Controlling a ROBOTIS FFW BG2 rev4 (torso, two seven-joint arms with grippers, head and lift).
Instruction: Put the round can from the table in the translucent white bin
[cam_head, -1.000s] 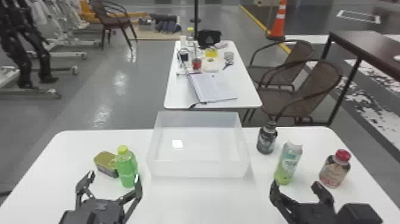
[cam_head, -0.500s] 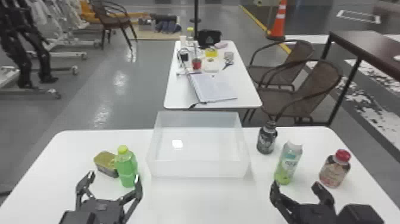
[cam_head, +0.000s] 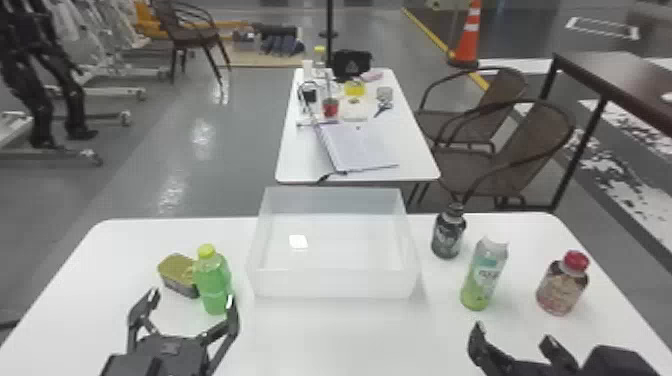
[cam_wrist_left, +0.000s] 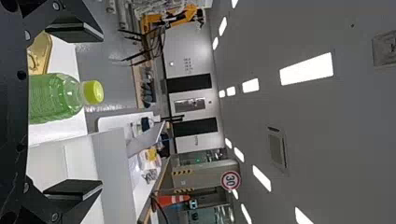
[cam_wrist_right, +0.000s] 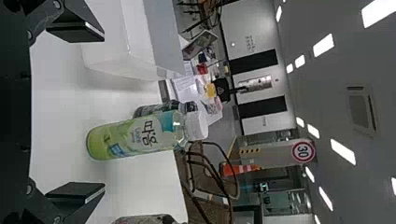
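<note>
At the table's left stands a low can (cam_head: 176, 274) with a gold pull-tab lid and rounded corners, close behind and left of a green bottle (cam_head: 215, 286). The translucent white bin (cam_head: 334, 284) sits mid-table, with nothing inside. My left gripper (cam_head: 192, 298) is open, on the near side of the can and bottle, holding nothing. In the left wrist view, the gripper (cam_wrist_left: 100, 109) faces the green bottle (cam_wrist_left: 56, 97), and part of the can (cam_wrist_left: 41, 53) shows beside it. My right gripper (cam_head: 512, 335) stands open at the near right; in its wrist view, the gripper (cam_wrist_right: 102, 112) holds nothing.
Right of the bin stand a dark bottle (cam_head: 448, 234), a green-and-white bottle (cam_head: 483, 275) and a red-capped bottle (cam_head: 562, 287). Behind, a second white table (cam_head: 305, 167) carries a notebook and small items, with brown chairs (cam_head: 520, 135) at its right.
</note>
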